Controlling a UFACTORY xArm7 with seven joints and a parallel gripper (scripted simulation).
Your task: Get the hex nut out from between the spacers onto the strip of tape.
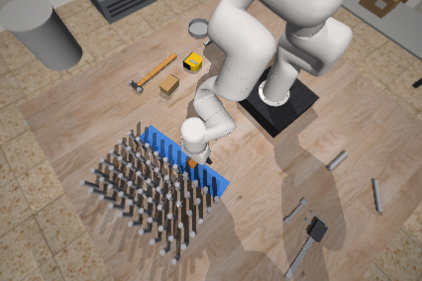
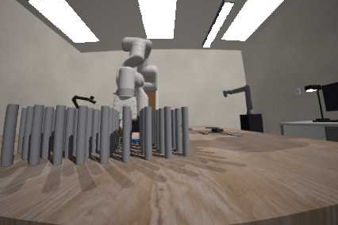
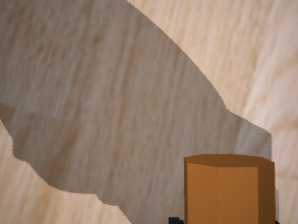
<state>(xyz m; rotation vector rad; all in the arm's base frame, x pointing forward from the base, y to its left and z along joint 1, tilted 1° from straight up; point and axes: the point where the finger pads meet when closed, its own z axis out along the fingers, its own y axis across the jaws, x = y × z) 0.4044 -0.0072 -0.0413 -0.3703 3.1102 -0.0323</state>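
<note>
My gripper [image 1: 194, 160] is shut on the orange-brown handle of the hook pick [image 1: 192, 162] and hangs over the blue strip of tape [image 1: 184, 160], beside the field of grey upright spacers [image 1: 149, 187]. The handle's end fills the lower right of the wrist view [image 3: 229, 189], above bare wood in shadow. The pick's hook tip is hidden among the spacers. I cannot make out the hex nut between the spacers in any view. From the exterior view the spacers [image 2: 99, 134] stand in a row in front of the arm [image 2: 128, 86].
A hammer [image 1: 151, 73], a small wooden block [image 1: 168, 83], a yellow tape measure [image 1: 192, 61] and a round dish [image 1: 199, 27] lie behind the strip. Grey rods [image 1: 337, 159] and a dark-headed tool [image 1: 309, 241] lie at the right. The arm's black base [image 1: 278, 103] stands behind.
</note>
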